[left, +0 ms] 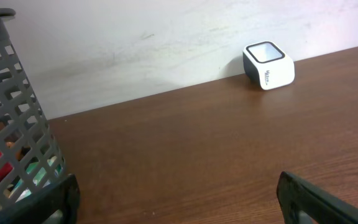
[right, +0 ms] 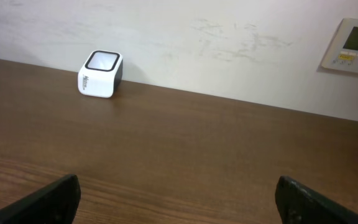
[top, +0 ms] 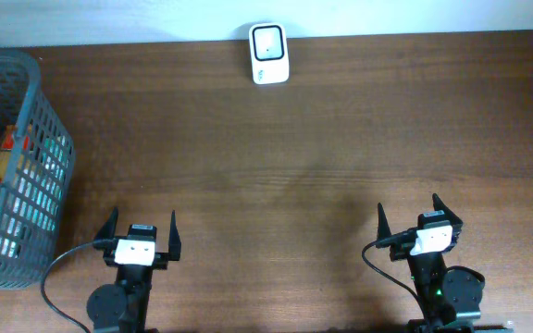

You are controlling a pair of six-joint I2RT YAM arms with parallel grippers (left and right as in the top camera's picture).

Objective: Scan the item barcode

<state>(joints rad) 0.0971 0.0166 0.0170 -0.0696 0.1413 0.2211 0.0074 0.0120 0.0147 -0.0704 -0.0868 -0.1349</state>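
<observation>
Mock shop checkout: barcode scanner (top: pixel 269 54), goods basket (top: pixel 44 157), wooden table (top: pixel 340 157).

One scanner (top: pixel 269 54), one basket (top: pixel 37 157), one wall panel (right: pixel 355 45); two grippers: left gripper (top: pixel 142 218), right gripper (top: pixel 408 205).

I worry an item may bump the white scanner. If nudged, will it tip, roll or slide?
The scanner looks squat and boxy with a flat base, so it probably slides rather than rolls or tips. It stands by the wall, which likely stops a backward push. Its smooth casing may slip sideways on the table.
</observation>
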